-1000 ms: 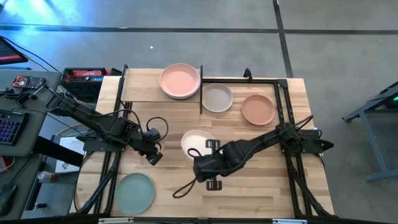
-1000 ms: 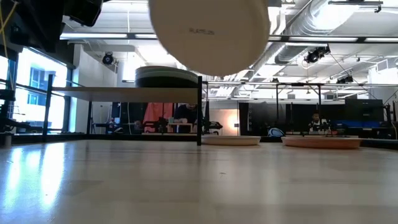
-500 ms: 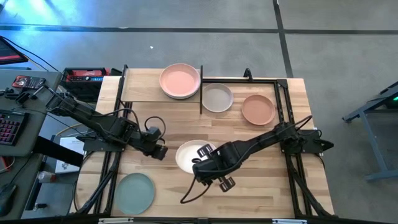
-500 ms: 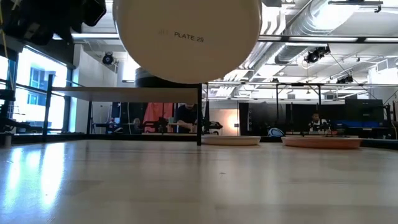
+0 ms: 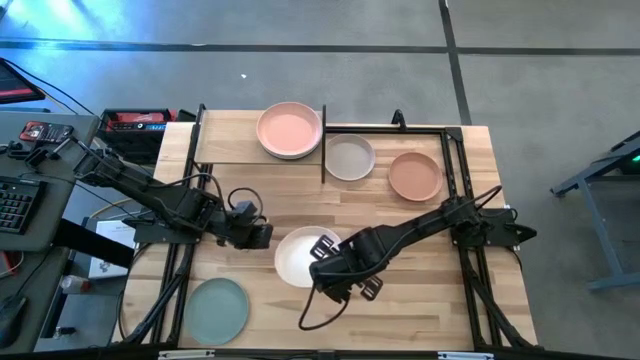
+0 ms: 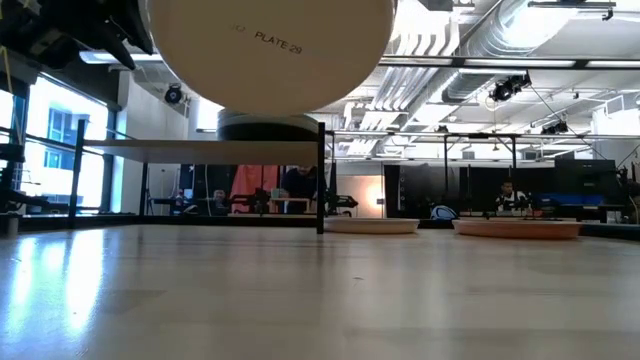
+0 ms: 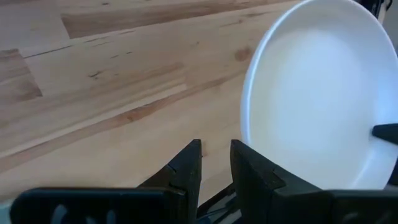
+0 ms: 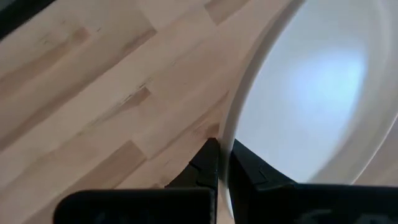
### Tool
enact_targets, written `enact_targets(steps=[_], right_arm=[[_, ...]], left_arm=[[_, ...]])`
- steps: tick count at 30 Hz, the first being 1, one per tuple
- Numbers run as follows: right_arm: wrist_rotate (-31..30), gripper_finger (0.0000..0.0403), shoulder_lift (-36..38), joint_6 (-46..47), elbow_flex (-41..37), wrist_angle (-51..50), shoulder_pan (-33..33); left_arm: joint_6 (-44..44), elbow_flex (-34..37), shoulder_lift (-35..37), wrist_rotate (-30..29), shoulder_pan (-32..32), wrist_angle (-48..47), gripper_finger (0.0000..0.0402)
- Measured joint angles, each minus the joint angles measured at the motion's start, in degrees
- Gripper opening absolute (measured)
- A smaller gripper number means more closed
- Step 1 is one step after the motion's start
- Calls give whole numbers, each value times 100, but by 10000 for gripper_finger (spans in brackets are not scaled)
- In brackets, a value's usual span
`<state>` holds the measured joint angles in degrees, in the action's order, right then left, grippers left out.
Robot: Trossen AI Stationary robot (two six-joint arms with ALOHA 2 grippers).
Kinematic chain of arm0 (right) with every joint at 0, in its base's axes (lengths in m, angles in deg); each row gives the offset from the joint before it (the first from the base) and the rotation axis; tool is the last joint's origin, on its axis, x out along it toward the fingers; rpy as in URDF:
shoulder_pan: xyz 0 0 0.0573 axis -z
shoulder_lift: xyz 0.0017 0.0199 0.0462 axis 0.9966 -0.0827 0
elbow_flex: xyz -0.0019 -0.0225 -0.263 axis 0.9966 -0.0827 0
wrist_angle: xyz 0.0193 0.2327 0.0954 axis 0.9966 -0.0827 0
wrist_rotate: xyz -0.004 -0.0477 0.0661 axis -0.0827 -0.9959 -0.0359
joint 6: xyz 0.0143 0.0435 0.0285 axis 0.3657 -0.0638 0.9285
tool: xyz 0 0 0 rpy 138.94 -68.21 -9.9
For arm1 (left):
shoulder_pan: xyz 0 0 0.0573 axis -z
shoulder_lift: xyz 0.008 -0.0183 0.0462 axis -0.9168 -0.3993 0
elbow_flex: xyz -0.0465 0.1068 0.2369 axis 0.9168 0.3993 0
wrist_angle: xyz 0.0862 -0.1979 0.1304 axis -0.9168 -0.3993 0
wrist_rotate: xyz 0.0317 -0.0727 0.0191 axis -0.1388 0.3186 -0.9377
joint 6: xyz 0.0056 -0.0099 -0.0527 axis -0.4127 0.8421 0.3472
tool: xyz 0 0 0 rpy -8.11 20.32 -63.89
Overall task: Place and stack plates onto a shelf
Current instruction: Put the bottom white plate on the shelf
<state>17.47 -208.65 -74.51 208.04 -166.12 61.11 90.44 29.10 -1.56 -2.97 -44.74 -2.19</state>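
Note:
My right gripper [image 5: 328, 256] is shut on a white plate [image 5: 298, 258], held in the air over the middle of the table. The low view shows the plate's underside [image 6: 265, 50], high above the tabletop. My left gripper [image 5: 262, 236] hovers just off the plate's left edge. Its fingers [image 7: 214, 152] are shut to a narrow slit and touch nothing. A pink plate [image 5: 290, 130] tops a stack on the shelf [image 5: 230, 140] at the far edge. A beige-grey plate [image 5: 350, 157], a terracotta plate [image 5: 415, 175] and a sage green plate [image 5: 218, 310] lie flat on the table. My right gripper pinches the white plate's rim [image 8: 231, 127] on the side toward the table's right. One finger is over the hollow face and the other under the plate. The fingers come from the table's right. The plate is lifted clear of the table, a little tilted.
The shelf's black uprights [image 6: 320, 180] stand at the far edge, with the beige-grey plate [image 6: 372, 226] and the terracotta plate [image 6: 518, 228] to their right. A black cable [image 5: 315, 310] trails below my right wrist. Bare wood lies along the near edge, right of the green plate.
My right gripper has carried the white plate toward the table's left and near edge, rolling its wrist on the way. The plate has stayed lifted and now looms larger in the low view. My left gripper has moved right, toward the plate's left edge.

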Motion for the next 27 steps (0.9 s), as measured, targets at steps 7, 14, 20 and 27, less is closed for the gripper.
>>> enact_targets(steps=[7, 14, 20, 27], right_arm=[[-130, 0, 0, -331, 0, 2, 40], [-136, 0, 0, -451, 0, 10, 181], [-148, 0, 0, -478, 0, 87, 309], [-156, 0, 0, -491, 0, 153, 417]], left_arm=[[149, 1, 0, -146, -10, 7, 74], [28, 0, 0, -283, -10, 89, 74], [-138, 1, 0, -327, -58, 90, 74], [-419, 0, -2, -300, -241, 119, 74]])
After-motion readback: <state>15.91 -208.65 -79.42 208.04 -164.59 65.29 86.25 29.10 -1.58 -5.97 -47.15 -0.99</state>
